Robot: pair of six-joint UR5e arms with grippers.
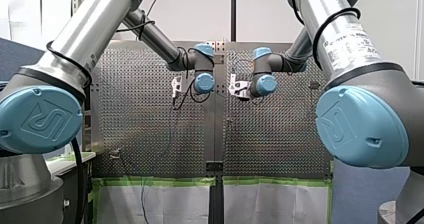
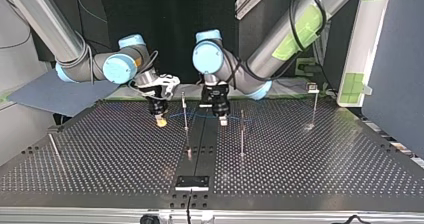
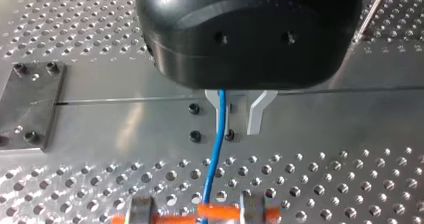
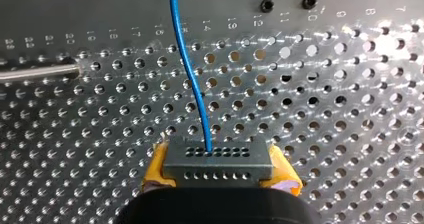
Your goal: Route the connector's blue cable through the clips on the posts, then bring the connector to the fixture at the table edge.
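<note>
Only wrist views tell: right fingers (image 4: 156, 170) clamp connector (image 4: 216, 163); left fingers (image 3: 258, 115) parted round blue cable (image 3: 216, 151)

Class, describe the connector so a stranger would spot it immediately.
Over the perforated table, find my right gripper. Between its yellow-padded fingers sits the connector: a dark grey block with two rows of small holes, the blue cable plugged into one.

We note the table (image 4: 350, 109): bright, reflective perforated metal. The cable (image 4: 192, 84) wears a smooth blue plastic-looking jacket. The connector (image 4: 217, 164) is dark and matt. Our left gripper (image 3: 239, 119) has a glossy black shell. The posts (image 2: 185, 116) are thin bare metal.
</note>
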